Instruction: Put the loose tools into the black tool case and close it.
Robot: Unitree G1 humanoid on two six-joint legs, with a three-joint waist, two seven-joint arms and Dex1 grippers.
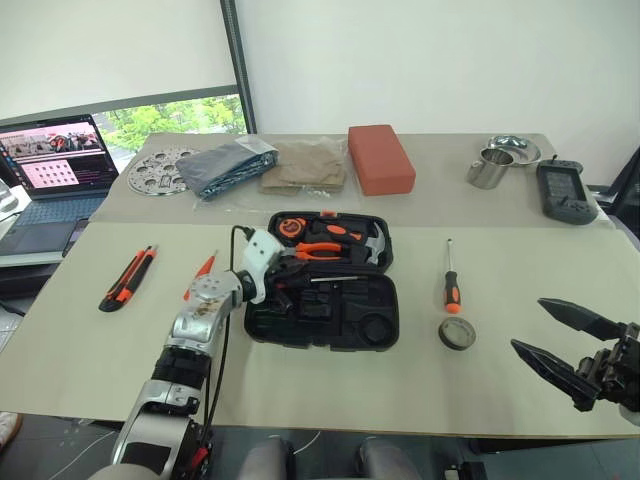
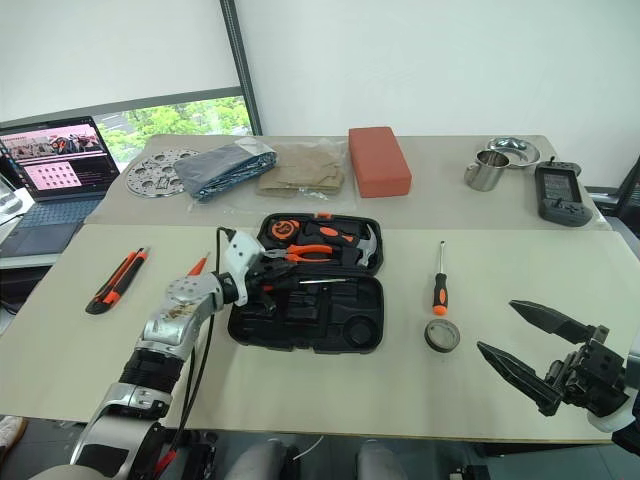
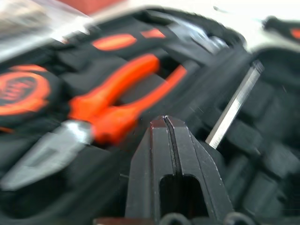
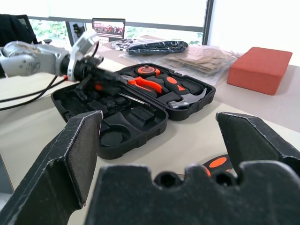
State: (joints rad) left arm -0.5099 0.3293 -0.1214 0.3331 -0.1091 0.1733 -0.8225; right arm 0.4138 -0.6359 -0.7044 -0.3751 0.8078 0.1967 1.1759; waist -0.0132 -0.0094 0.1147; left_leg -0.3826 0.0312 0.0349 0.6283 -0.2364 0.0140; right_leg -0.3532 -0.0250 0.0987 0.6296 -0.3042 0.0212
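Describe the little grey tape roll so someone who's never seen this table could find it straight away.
Start at the open flat black plastic tool case in the middle of the beige table. To its right lies an orange-and-black screwdriver; just nearer the robot sits the small grey tape roll. It is the sole round, flat ring there, dull grey with no orange.

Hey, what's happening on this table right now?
A robot is packing loose tools into an open black case. Its left claw is shut, hovering over the case by the pliers; whether it holds anything is unclear. A thin metal shaft lies across the case's middle. A utility knife, a small screwdriver, a bigger screwdriver and a tape roll lie on the table. The right claw waits open at the right side.
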